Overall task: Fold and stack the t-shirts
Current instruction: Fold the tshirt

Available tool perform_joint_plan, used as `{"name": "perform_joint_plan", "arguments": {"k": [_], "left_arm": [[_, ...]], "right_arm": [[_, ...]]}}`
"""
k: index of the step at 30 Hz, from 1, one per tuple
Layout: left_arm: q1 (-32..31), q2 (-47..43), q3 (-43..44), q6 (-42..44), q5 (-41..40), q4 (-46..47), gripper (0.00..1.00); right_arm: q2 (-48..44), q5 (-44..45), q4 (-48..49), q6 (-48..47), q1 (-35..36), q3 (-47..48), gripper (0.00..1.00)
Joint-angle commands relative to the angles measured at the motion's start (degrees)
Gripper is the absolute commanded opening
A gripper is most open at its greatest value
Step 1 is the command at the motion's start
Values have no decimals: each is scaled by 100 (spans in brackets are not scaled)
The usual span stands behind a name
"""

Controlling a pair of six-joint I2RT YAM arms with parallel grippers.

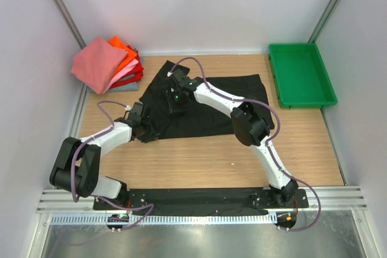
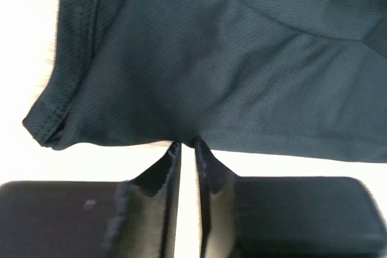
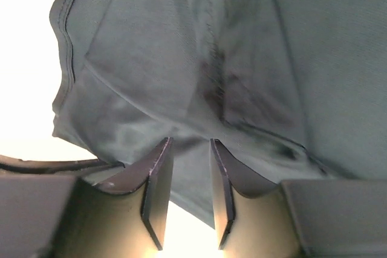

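Top external: one black t-shirt (image 1: 202, 123)

No writing to report — we find no text, label, brand, number or sign that can be read in any of the three views. The black t-shirt (image 1: 202, 122) at table centre, the folded t-shirts (image 1: 106, 64) at ten o'clock and the green tray (image 1: 302, 80) at two o'clock all show plain surfaces to us.
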Motion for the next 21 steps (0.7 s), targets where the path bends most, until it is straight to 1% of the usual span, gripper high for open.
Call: {"name": "perform_joint_plan", "arguments": {"k": [1,2,5,11,16,21], "left_arm": [[61,-34,-323,51,-177,-29,12],[79,-61,-350,69,-177,-29,9],[140,-122,-429,122,-203,-64,6],[246,-298,-517,218,-265,-222,5],[307,-360,-587,245,-230,-266,5],[316,-334,-570,253,-229,-266,4]], "right_arm": [[251,-205,29,102,37,505,35],[322,-213,20,93,46,653,35],[612,-117,-58,23,20,970,34],[850,331,-278,-91,-305,1366,34],[859,463,-349,-170,-823,1656,34],[929,682,-664,-337,-1087,2333,36]]}}
